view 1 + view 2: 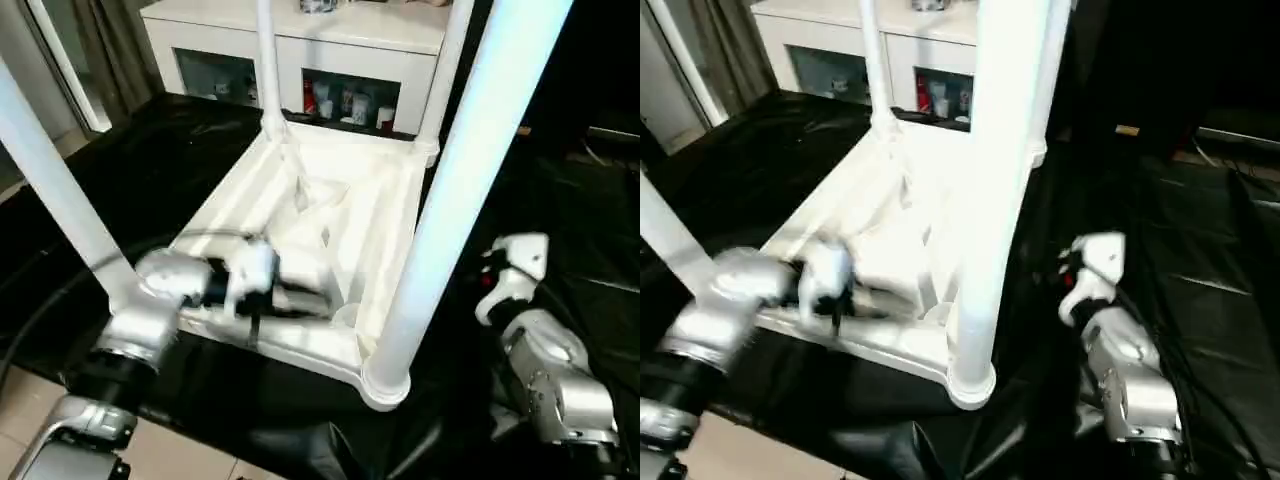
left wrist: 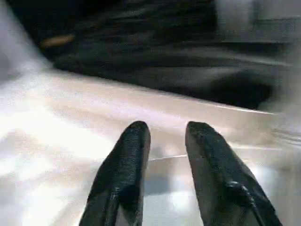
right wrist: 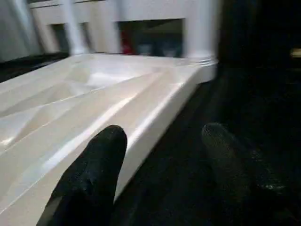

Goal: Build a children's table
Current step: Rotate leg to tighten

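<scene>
Left gripper [image 2: 164, 129]: black fingers [image 2: 127, 160] parted a little, nothing between them, poised just above the white plastic of the near rim of the tabletop [image 1: 300, 210]; contact with the plastic not certain. Right gripper [image 3: 164, 134]: fingers spread wide, empty, beside the tabletop's right edge and over the black sheet [image 1: 150, 160], apart from the plastic.

Tabletop lying upside down on the black sheet, ribbed underside facing up. Four white legs standing upright from its corners: near right leg [image 1: 470, 180] seated in its round corner socket [image 1: 385, 385], far left leg [image 1: 268, 60] and far right leg [image 1: 445, 70] likewise rising from their corners, near left leg [image 1: 50, 180] upright too, its foot hidden behind the left forearm. White glass-doored cabinet [image 1: 340, 40] behind, no part of the job.

Judged from this: assembly nearly complete, with every leg in place. Probably left to do: pressing any loose leg fully home, the near left one unchecked, then turning the table over onto its feet. Neither gripper holding any part at this moment.
</scene>
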### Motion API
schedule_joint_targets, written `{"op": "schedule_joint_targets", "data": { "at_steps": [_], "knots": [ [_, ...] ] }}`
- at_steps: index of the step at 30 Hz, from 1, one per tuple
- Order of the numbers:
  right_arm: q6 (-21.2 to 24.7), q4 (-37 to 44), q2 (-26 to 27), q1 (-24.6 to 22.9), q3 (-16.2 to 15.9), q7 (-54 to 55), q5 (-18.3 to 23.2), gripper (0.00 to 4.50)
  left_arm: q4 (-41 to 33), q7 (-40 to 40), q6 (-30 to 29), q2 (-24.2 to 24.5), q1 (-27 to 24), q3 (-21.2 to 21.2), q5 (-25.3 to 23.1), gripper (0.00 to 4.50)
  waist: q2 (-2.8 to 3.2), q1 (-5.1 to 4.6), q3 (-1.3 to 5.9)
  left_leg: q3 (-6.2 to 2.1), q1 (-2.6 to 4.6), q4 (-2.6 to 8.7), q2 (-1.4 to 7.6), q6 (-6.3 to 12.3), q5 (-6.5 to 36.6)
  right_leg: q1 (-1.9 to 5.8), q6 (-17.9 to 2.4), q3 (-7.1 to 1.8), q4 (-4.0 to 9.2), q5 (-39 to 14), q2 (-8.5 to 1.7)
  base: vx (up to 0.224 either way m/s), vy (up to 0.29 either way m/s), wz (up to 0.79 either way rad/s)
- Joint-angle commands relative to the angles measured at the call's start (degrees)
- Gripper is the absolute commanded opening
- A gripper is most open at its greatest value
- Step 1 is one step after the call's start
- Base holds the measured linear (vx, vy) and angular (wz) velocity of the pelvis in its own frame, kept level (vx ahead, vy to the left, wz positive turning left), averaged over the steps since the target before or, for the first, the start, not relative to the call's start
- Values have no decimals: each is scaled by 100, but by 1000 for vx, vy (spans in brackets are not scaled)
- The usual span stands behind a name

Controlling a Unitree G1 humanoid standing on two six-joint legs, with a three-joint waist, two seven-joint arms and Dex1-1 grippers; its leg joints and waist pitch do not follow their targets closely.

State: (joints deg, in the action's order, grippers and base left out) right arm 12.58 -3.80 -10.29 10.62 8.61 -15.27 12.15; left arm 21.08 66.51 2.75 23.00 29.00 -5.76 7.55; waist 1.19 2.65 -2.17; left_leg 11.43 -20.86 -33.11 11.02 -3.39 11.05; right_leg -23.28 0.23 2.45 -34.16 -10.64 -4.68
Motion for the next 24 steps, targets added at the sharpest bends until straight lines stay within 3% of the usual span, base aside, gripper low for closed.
{"op": "schedule_joint_targets", "data": {
  "at_steps": [1,3,6,8,9,12,14,15,17,19,20,24],
  "knots": [
    [212,112,69,-85,95,363,-190,293,74,-881,-290,-62,-2,305,-242,164,-25,-29,293,-72,55,374,180,68,1038,279,-1195,-200,347,-847,-253,0,0,0],
    [226,270,198,-206,-129,650,-436,293,145,-2861,-746,-553,-141,1157,-109,183,-53,-28,297,-75,67,360,169,25,1077,275,-1163,-201,368,-947,-263,0,0,0],
    [167,381,276,-340,-295,609,-478,327,-302,-3372,-784,-809,-523,1388,-128,215,-73,-46,304,-93,4,356,152,135,977,305,-1092,-191,374,-933,-257,0,0,0],
    [147,474,385,-499,-369,666,-489,344,-919,-3777,-704,-1141,-988,1516,-281,227,-50,-68,319,-103,-5,346,208,244,773,306,-1143,-203,343,-503,-261,0,0,0],
    [129,520,418,-579,-386,717,-519,344,-1193,-3937,-664,-1315,-1179,1573,-296,227,-72,-74,316,-95,-15,334,199,285,728,306,-1159,-199,345,-412,-252,0,0,0],
    [188,635,465,-690,-422,770,-512,370,-1579,-4353,-643,-1580,-1418,1604,-298,257,-56,-38,301,-79,19,336,197,340,895,255,-1155,-201,389,-601,-240,0,0,0],
    [225,674,478,-701,-423,811,-523,380,-1611,-4723,-895,-1695,-1490,1598,-363,268,-89,-35,253,-97,28,380,202,199,1282,239,-972,-208,432,-1176,-228,0,0,0],
    [242,696,480,-693,-430,849,-552,402,-1631,-5110,-1146,-1766,-1543,1579,-466,280,-106,-50,245,-96,24,385,208,149,1363,238,-920,-210,429,-1260,-218,0,0,0],
    [211,675,477,-632,-419,898,-593,402,-1751,-5319,-1398,-1813,-1607,1506,-544,280,-125,-66,234,-117,28,397,192,51,1482,220,-691,-214,452,-1613,-223,0,0,0],
    [242,634,463,-556,-398,1018,-689,430,-1842,-5207,-1319,-1847,-1637,1413,-569,310,-148,-76,252,-120,20,384,179,21,1395,211,-612,-223,461,-1535,-210,0,0,0],
    [376,558,449,-475,-378,1075,-706,430,-1930,-5096,-988,-1897,-1687,1339,-614,310,-148,-71,256,-122,14,379,173,15,1321,215,-618,-227,450,-1391,-207,0,0,0],
    [364,433,345,-418,-477,977,-787,430,-1977,-5211,-1159,-1867,-1715,1213,-756,310,-173,-70,269,-110,9,347,171,86,1123,235,-728,-230,391,-863,-215,0,0,0]
  ]
}}
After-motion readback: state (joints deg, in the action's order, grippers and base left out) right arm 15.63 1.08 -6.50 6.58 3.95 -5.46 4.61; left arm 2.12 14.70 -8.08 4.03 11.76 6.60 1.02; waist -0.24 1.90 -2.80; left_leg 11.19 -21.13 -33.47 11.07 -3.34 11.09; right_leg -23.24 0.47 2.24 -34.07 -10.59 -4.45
